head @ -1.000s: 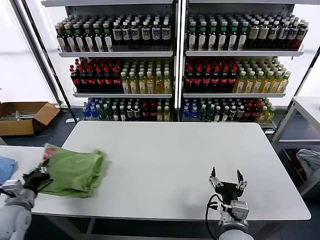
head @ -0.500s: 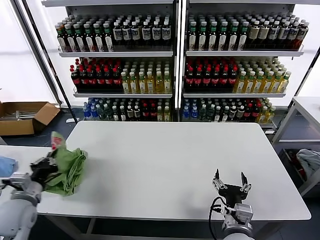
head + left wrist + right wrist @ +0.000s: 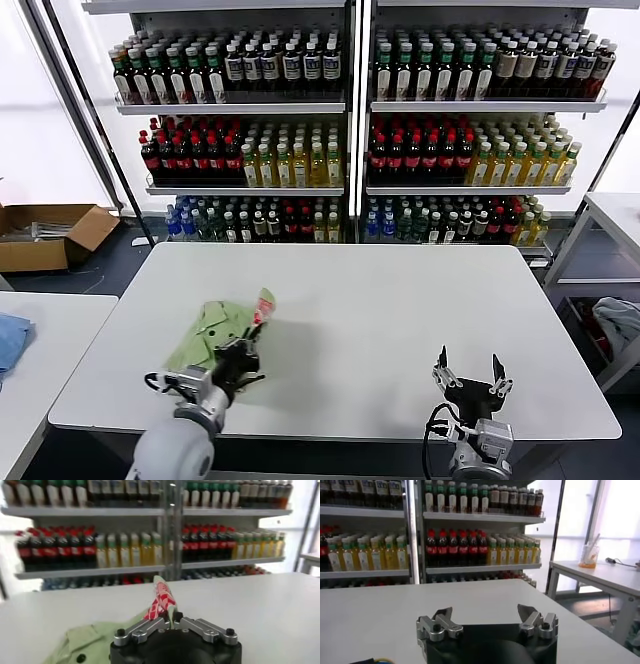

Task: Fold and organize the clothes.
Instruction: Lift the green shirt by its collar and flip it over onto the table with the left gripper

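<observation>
From the head camera, the green polo shirt (image 3: 213, 334) lies folded on the white table (image 3: 380, 320), toward its near left corner. The left gripper (image 3: 243, 358) is clamped on the shirt's edge. The right gripper (image 3: 470, 375) hovers at the table's near right edge, fingers spread wide.

The left wrist camera shows the left gripper (image 3: 172, 621) pinching a raised fold with red-and-white print.

The right wrist camera shows the right gripper (image 3: 487, 622) gaping, holding nothing, over the table (image 3: 380, 615).

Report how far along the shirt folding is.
Done: the green polo shirt is on the white table. In hand: the left gripper is shut on it, one printed corner raised. Left: it lies folded, not yet laid flat. The right gripper waits open at the near edge.
</observation>
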{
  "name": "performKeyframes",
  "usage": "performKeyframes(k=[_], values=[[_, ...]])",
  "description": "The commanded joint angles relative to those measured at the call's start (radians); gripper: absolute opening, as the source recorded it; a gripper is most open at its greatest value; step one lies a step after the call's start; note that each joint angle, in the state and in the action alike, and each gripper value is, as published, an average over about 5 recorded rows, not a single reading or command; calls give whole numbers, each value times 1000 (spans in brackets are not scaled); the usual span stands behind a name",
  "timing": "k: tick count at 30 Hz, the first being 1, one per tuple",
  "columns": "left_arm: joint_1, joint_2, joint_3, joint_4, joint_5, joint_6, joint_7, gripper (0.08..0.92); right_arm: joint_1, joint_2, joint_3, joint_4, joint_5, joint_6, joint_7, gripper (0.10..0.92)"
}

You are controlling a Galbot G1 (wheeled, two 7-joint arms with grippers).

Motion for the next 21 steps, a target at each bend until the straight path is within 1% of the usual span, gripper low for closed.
performKeyframes(k=[1,7,10,14,17,19,21], values=[[-53,-100,189,62,70,10,-12,90,-25,25,3,4,-32,6,0,823],[-56,-110,182,58,39,-18,-14,90,-31,29,-6,1,-43,9,0,823],[-58,-123,183,55,-10,-37,-20,124,-29,31,-12,-1,-46,7,1,823],[-54,-155,195,45,-101,-74,-26,230,-26,32,-21,-4,-47,4,1,823],[-39,-184,199,15,-224,-95,-40,316,-22,32,-25,-8,-41,1,-1,823],[-26,-196,195,-17,-297,-105,-55,377,-16,29,-31,-10,-5,-4,-3,823],[-16,-196,185,-47,-323,-112,-69,438,-4,23,-41,-9,73,-18,-4,823]])
